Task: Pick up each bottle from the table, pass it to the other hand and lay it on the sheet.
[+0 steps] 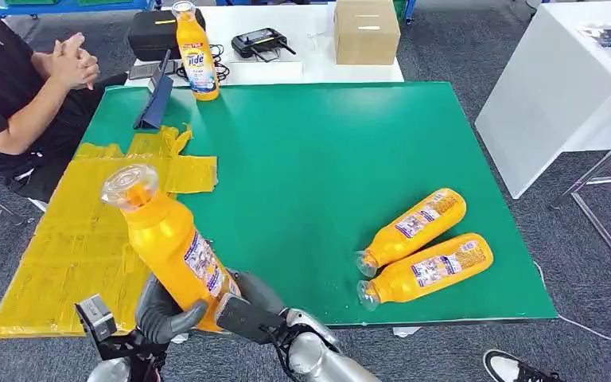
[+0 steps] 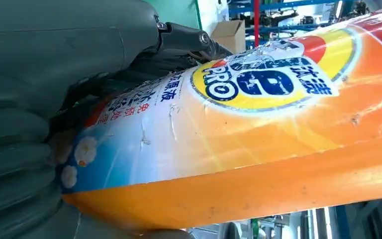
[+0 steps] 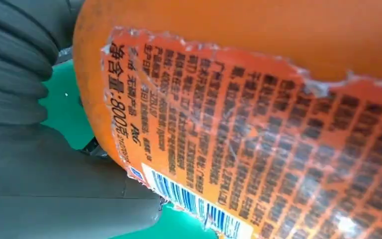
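Green covering spans the bench [image 1: 326, 151], the largest item in view, with a white table behind it carrying a cardboard box [image 1: 366, 30], a black case [image 1: 153, 32] and a handheld controller [image 1: 261, 41]. Next in size is the crumpled yellow sheet [image 1: 71, 247] draped over the bench's left side, beside a seated person [image 1: 16, 87] whose hands are clasped. Four orange detergent bottles are present: one standing upright [image 1: 196, 56] at the far edge, two lying side by side [image 1: 414, 227] [image 1: 430, 269] on the right of the bench with clear caps pointing toward the robot, and the held bottle [image 1: 171, 247] raised near the front edge, tilted with its clear cap toward the sheet. Both hands are on this bottle's lower body: the left hand [image 1: 163, 310] wraps its grey fingers around the base, and the right hand [image 1: 247, 306] presses against the opposite side; both wrist views confirm palm contact with the label. Whether the right hand has full closure cannot be told. In judgement, the handover is in progress. The bottle has a glossy orange shell and a wrinkled, partly peeled film label, blue and white on one face, dense print and barcode on the other. Handling assessment: rigid plastic, likely weighty if filled, smooth and liable to slip or roll; the label may shift under pressure. Best hold is around the broad mid-body, not the tapered neck or cap.
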